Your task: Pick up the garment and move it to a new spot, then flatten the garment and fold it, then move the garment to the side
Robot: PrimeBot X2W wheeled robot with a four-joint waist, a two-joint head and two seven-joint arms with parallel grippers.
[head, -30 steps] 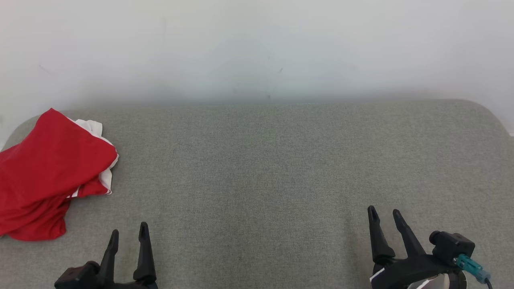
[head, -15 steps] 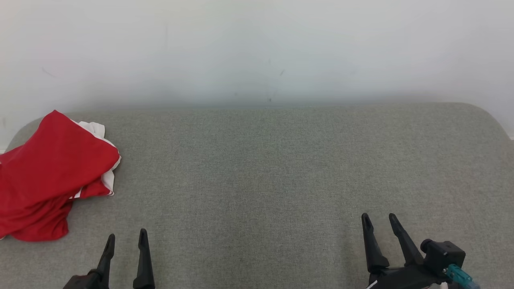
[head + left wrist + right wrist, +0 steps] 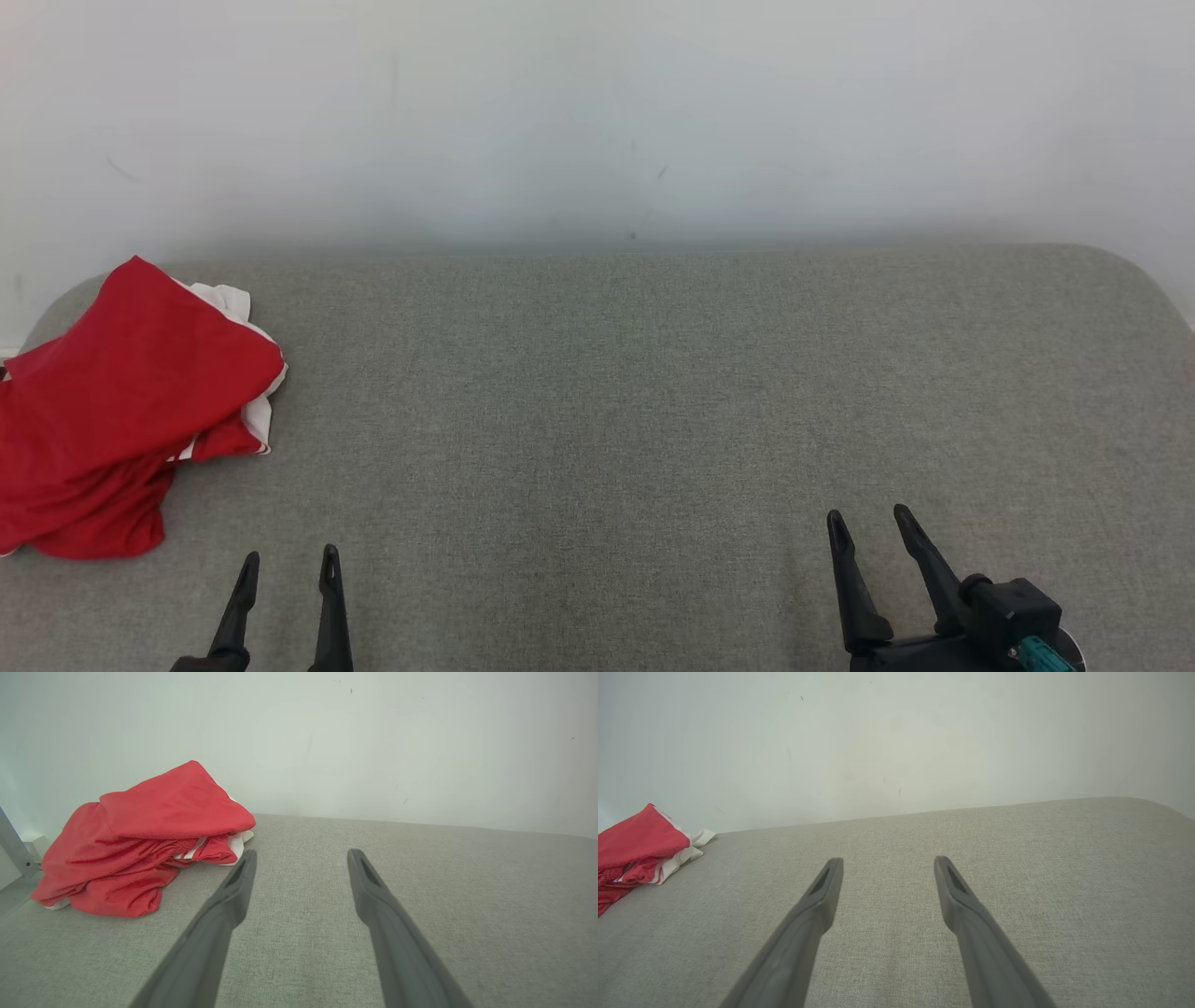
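Note:
The garment (image 3: 112, 411) is red with white trim, roughly folded in a heap at the far left of the grey padded table (image 3: 635, 401). It also appears at left in the left wrist view as the garment (image 3: 149, 835) and at the left edge of the right wrist view as the garment (image 3: 635, 844). My left gripper (image 3: 288, 560) is open at the bottom left, nearer me than the garment and apart from it. My right gripper (image 3: 868, 518) is open at the bottom right, empty, over bare cloth.
A plain white wall (image 3: 597, 112) rises behind the table's far edge. The table's right end curves off at the rounded corner (image 3: 1134, 271). A metal leg (image 3: 14, 847) stands beyond the table's left end in the left wrist view.
Both grippers have drawn back toward the bottom edge of the head view, showing less of each. The whole picture drifted slightly, so the camera moved. The garment lies as before.

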